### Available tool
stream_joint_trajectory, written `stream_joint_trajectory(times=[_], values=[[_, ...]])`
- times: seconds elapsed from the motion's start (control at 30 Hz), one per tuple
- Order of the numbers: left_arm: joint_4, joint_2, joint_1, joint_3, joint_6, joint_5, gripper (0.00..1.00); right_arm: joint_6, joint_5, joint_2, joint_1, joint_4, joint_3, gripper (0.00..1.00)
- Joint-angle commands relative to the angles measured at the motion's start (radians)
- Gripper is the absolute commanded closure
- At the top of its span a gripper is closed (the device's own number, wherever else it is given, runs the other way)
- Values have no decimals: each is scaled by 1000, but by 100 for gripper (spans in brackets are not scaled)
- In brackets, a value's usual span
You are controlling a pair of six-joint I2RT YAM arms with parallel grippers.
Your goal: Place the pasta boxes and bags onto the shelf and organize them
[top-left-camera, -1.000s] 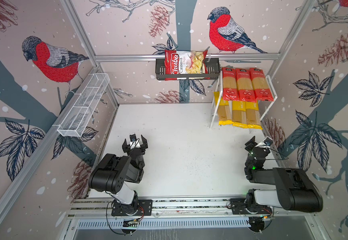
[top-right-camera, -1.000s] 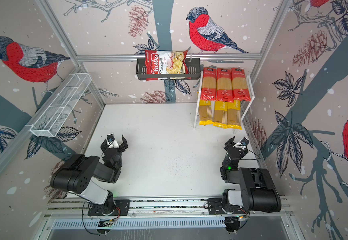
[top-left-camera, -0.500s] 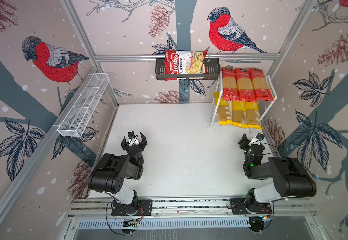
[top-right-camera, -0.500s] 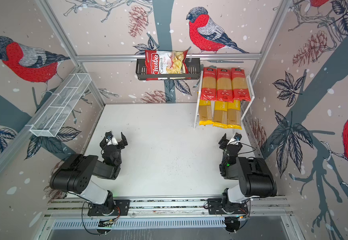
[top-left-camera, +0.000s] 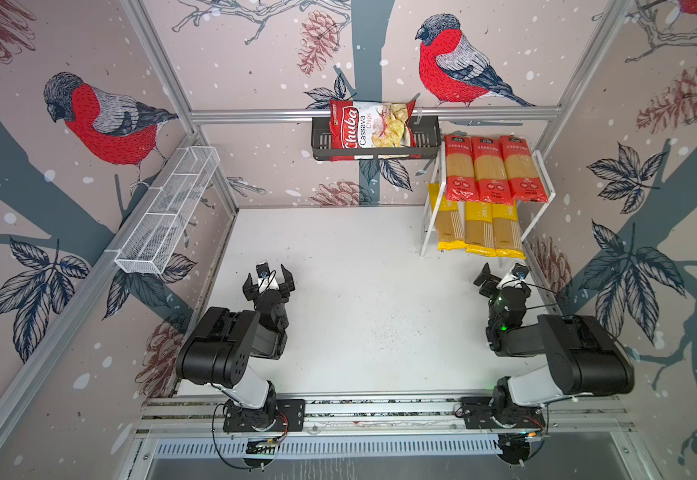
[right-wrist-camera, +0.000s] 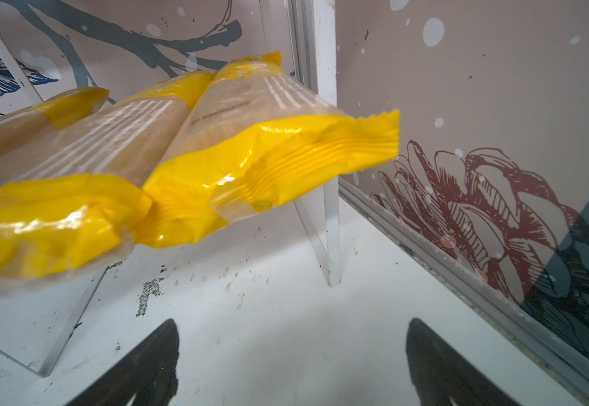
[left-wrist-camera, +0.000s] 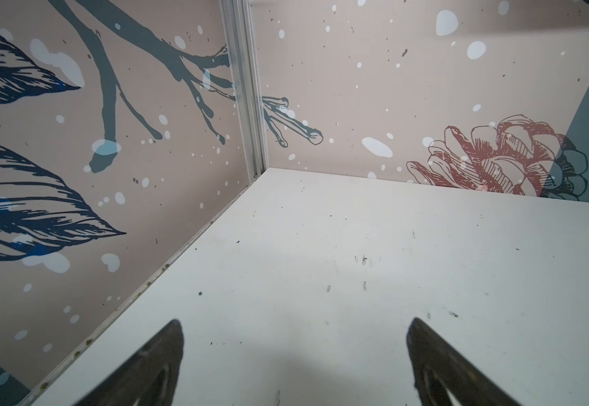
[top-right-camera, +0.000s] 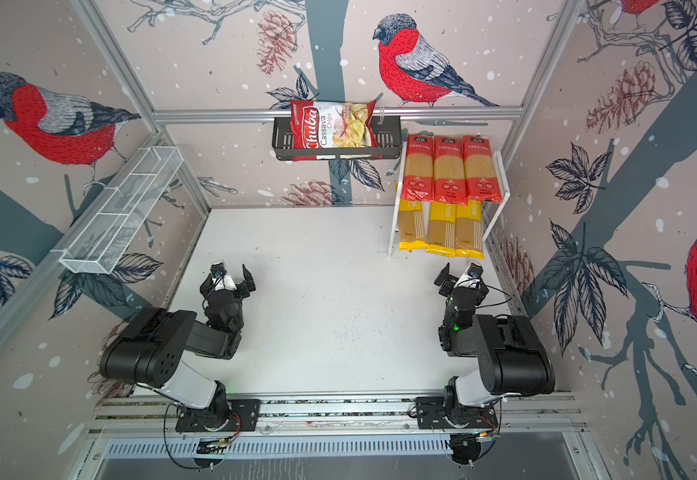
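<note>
Only right wrist sees yellow packs (right-wrist-camera: 251,147) from below (left gripper (left-wrist-camera: 296,322), right gripper (right-wrist-camera: 292,322) spread).

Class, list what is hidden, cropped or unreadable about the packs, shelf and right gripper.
- Far ends of the yellow-ended packs: under the red-ended packs, both top views.
- Small print on the red-ended packs: too small, both top views.
- Lower board of the shelf: covered by yellow-ended packs, both top views.
- Finger bases of the right gripper: cut off at the right wrist view's edge.
</note>
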State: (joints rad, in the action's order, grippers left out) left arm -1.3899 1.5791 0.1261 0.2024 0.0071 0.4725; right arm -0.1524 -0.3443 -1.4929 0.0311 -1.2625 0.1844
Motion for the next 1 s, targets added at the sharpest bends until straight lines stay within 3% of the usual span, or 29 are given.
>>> stream_joint_trajectory(times=[0.0, 0.97], values=[[-10, -1, -2, 4, -7, -7, 3, 4, -16, 2, 1, -8, 4, 0], [-10, -1, -2, 4, -7, -7, 3, 27, -58, -13, 30, 26, 33, 0]])
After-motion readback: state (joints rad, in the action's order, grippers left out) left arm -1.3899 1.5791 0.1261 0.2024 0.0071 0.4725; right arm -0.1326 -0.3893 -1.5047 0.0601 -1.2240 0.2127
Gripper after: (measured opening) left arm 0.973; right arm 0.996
